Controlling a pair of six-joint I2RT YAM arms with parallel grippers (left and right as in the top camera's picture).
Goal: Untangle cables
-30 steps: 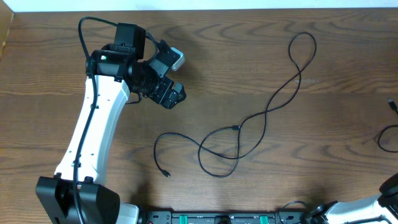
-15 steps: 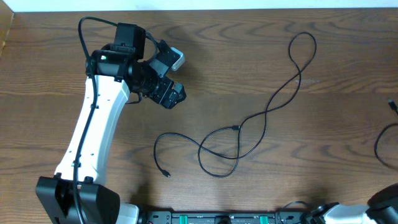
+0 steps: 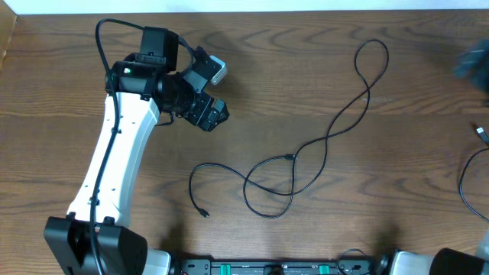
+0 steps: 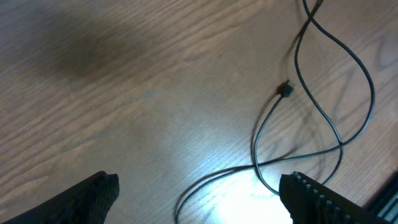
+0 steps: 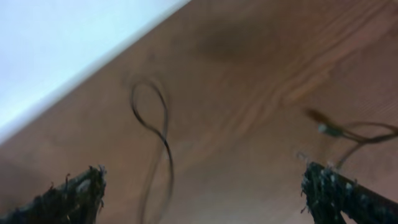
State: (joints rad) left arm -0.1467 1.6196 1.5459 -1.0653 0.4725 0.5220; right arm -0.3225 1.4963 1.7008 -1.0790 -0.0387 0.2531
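- Bench point(image 3: 61, 153): dark wood grain under everything, with a pale strip past its far edge along the top of the overhead frame
- Left arm point(image 3: 114, 168): white, runs from lower left to upper left of the overhead frame
- Left hand point(image 3: 214, 93): upper left of centre overhead, clear of the cables. It is spread wide and holds nothing; in its wrist view the fingers point(image 4: 93, 196) sit in the lower corners with only wood and cable below
- Right hand point(image 5: 202, 183): also spread wide and empty in its own view. Overhead shows only a dark blur point(image 3: 474, 61) at the upper right edge, probably this arm
- Long black cable point(image 3: 328, 137): runs from a narrow loop at upper right down to the lower centre of the overhead frame and crosses itself several times on the way
- Second black cable point(image 3: 464, 179): curves along the right edge, well apart from the long one, so the two are not tangled with each other
- End plug point(image 3: 205, 215): lower centre, free on the wood
- Mid plug point(image 3: 289, 157): centre, lying at one of the crossings; it also shows upper right in the left wrist view point(image 4: 286, 90)
- Handling, judged: thin, light and limp, lying flat on the wood, so it will be awkward to pinch and will likely drag its loops along when pulled
- Grip, judged: take hold just behind a plug, the thicker and stiffer part. The end plug looks best, as it lies clear of the crossings
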